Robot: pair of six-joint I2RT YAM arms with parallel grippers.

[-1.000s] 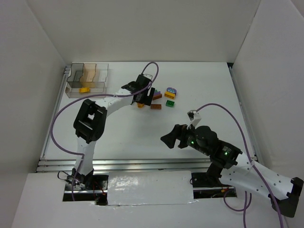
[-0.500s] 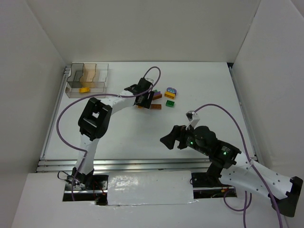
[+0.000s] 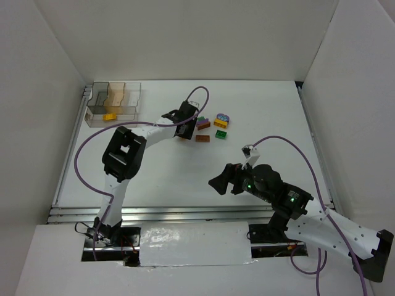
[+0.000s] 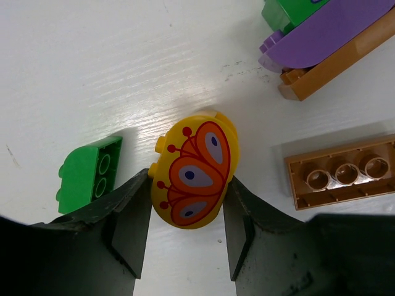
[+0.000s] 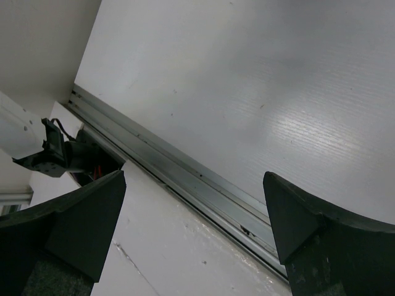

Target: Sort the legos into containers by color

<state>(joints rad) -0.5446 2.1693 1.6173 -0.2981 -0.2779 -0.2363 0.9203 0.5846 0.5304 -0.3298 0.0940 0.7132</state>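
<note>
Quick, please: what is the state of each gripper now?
Left gripper: closed on the yellow butterfly lego.
Right gripper: open, holding nothing.

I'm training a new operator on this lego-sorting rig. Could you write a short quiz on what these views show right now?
1. True or false: the right gripper is holding a brick.
2. What sits between the fingers of the left gripper?
A. a green brick
B. the yellow butterfly brick
C. a brown brick
3. In the top view, how many bricks show inside the tray?

Key
1. False. Its jaws stand open with nothing between them.
2. B. A finger presses on each side of it.
3. One: a single brick near the tray's front wall.
</note>
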